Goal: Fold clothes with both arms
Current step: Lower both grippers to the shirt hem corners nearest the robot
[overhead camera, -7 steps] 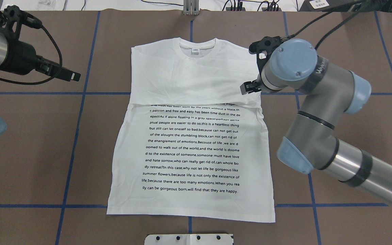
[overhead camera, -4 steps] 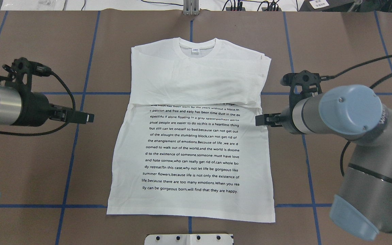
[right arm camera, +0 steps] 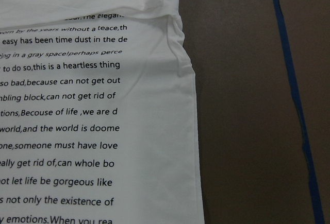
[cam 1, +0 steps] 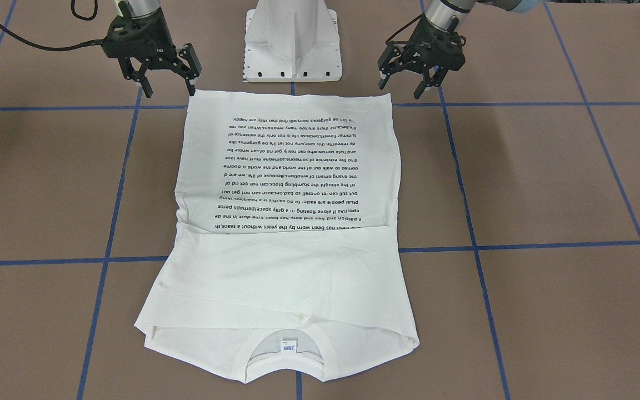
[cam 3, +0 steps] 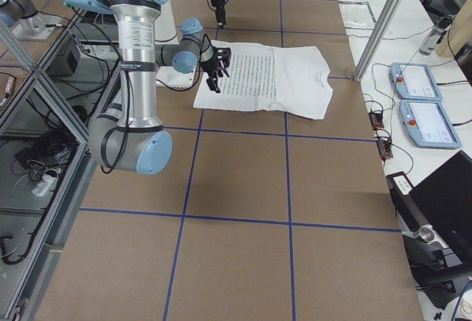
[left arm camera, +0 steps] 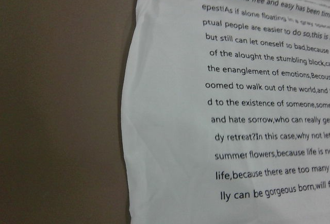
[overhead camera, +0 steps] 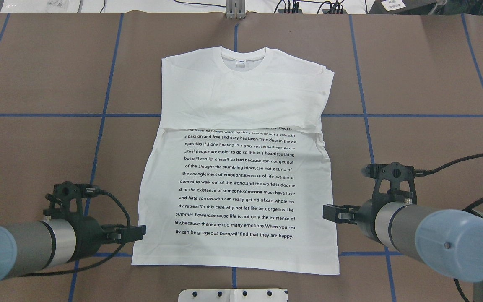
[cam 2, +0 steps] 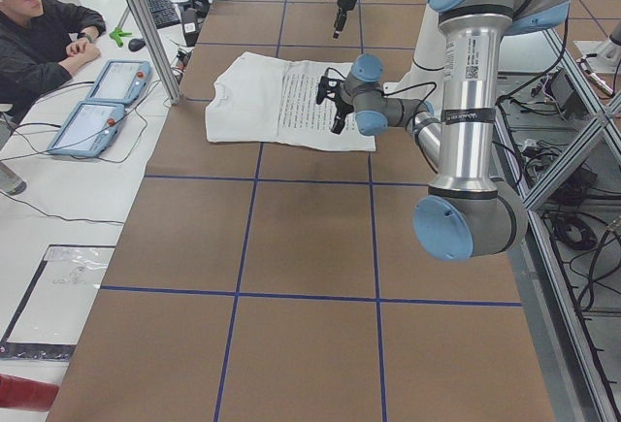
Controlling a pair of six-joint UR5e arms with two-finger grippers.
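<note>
T-shirt (overhead camera: 241,96) lying flat on counter (overhead camera: 36,63), between both claws | left claw (cam 1: 400,89) hovering spread, hem corner just beside it | right claw (cam 1: 168,91) hovering spread likewise | likely soft, light, limp: pinching hem corners looking best

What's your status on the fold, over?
Left gripper and right gripper open, empty, beside the hem corners. White cotton T-shirt with black printed text flat, sleeves folded across chest. Nothing in the way.
</note>
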